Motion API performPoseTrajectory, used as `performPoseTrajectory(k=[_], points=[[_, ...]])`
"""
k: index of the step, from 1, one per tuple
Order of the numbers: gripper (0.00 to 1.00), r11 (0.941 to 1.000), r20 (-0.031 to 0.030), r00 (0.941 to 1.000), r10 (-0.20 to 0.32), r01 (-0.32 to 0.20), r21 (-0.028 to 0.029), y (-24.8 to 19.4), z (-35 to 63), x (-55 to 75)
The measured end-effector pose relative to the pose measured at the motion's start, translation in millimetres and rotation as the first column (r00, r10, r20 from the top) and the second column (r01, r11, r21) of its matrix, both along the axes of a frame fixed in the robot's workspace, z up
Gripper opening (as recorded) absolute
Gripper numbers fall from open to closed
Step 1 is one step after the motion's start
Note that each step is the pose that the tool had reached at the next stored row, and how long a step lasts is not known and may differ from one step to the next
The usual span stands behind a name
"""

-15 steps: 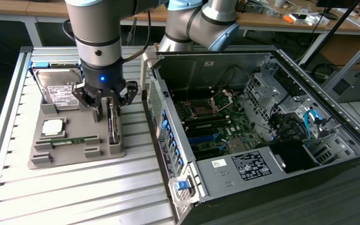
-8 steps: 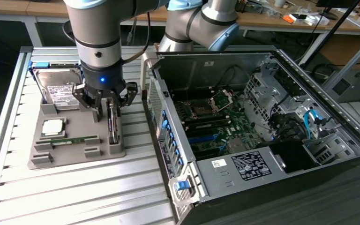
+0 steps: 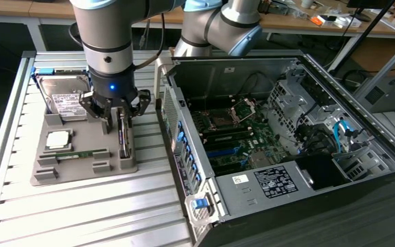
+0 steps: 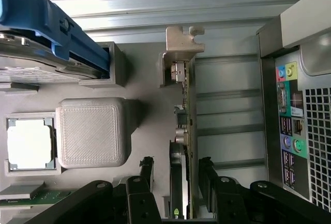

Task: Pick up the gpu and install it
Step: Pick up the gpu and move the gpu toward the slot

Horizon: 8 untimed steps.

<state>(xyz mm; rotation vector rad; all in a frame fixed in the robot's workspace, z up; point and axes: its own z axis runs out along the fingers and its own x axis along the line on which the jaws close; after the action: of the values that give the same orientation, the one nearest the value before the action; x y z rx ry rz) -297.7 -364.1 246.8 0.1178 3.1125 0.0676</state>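
- Exterior view: my end effector (image 3: 118,117) hangs low over the grey parts tray (image 3: 74,175) on the worktop (image 3: 81,216), beside the open computer case (image 3: 287,128).
- Wrist view: the gpu (image 4: 189,125) stands on edge in its tray slot, between my spread, released fingers (image 4: 147,168).
- I judge that lifting and installing both remain.

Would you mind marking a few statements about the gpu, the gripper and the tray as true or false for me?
1. The gpu stands on edge in the grey tray. True.
2. The gripper is shut on the hard drive. False: it is open, with a finger on each side of the gpu.
3. The computer case is open, showing its board. True.
4. The hard drive sits inside the computer case. False: it sits in the tray.
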Motion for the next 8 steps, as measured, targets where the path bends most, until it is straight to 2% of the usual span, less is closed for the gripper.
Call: performPoseTrajectory(k=[8], points=[[0.48,1.0,0.0,1.0,0.0,0.0,0.0,0.1,0.0,0.0]])
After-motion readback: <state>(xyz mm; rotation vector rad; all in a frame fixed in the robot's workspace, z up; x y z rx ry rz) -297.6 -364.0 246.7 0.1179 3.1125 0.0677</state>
